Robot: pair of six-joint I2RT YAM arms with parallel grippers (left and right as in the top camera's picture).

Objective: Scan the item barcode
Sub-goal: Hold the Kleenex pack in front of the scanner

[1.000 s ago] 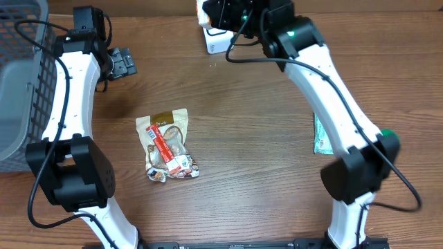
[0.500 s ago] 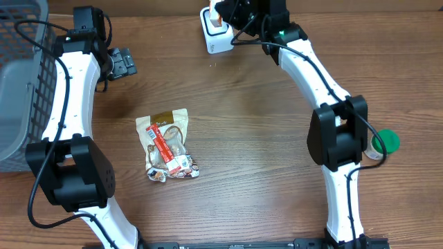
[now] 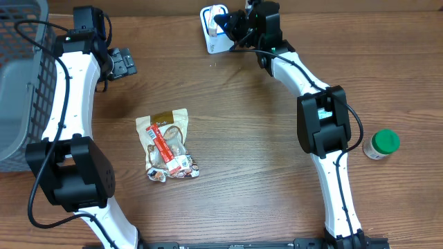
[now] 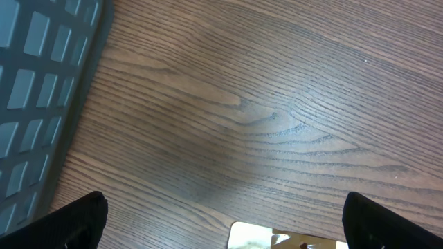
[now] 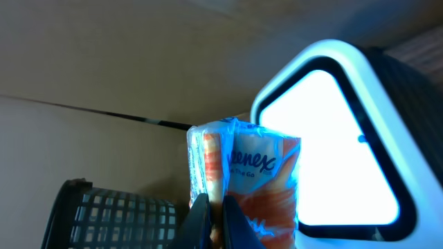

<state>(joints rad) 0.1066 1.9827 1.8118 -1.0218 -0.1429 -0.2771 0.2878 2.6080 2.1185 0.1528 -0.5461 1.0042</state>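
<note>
A Kleenex tissue pack (image 5: 252,173), orange and white in clear wrap, is pinched by its edge in my right gripper (image 5: 216,225), which is shut on it. The pack hangs right in front of the white scanner's glowing window (image 5: 332,138). From overhead, the right gripper (image 3: 235,21) is at the scanner (image 3: 210,40) by the table's far edge, and the pack shows beside its fingertips. My left gripper (image 3: 122,63) hovers open over bare wood at the far left, its fingertips (image 4: 79,221) wide apart with nothing between them.
A snack bag (image 3: 167,145) lies left of the table's middle; its top edge shows in the left wrist view (image 4: 277,238). A grey mesh basket (image 3: 21,83) stands at the left edge. A green-lidded jar (image 3: 383,143) sits at the right.
My right arm has lowered, bringing the tissue pack down to the scanner window. The green-lidded jar is now uncovered. The left arm has not moved.
</note>
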